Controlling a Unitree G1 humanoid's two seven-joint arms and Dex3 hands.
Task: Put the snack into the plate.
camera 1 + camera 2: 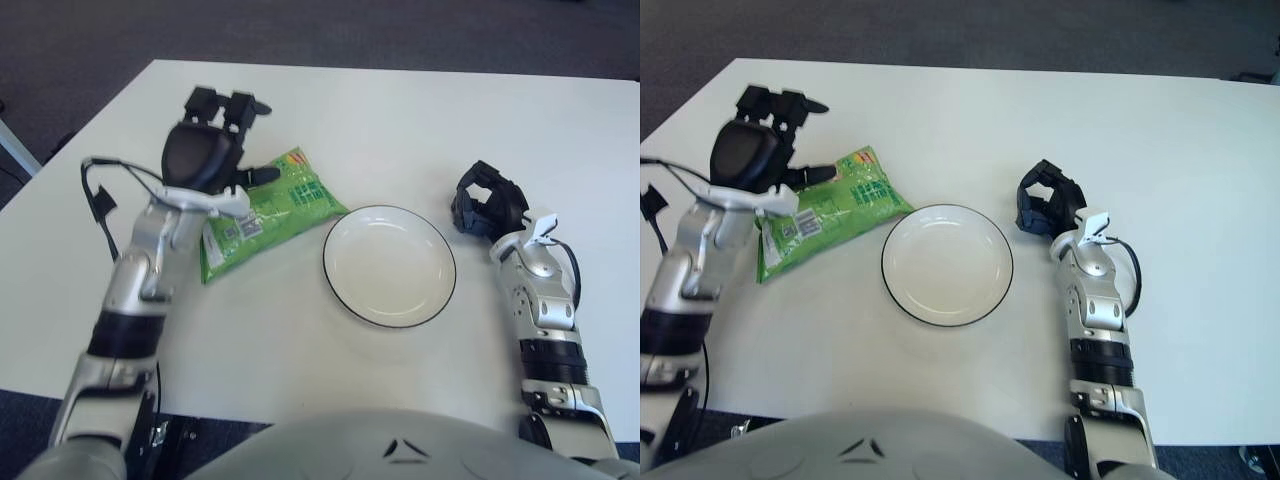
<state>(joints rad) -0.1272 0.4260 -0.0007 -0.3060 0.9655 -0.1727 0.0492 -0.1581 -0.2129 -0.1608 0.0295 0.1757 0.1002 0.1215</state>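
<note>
The snack (288, 200) is a green bag lying flat on the white table (400, 120), just left of the plate. The round white plate (389, 265) with a thin dark rim holds nothing. My left hand (222, 135) hovers over the bag's left end with its back toward the camera. Its fingers are spread, the thumb reaches over the bag's upper edge, and it covers part of the bag. My right hand (487, 205) shows beside the plate, on its right, fingers curled with nothing in them.
The table's left edge (60, 160) runs diagonally close behind my left arm, with dark floor (300, 30) beyond the far edge. Bare tabletop lies behind the plate and to the far right.
</note>
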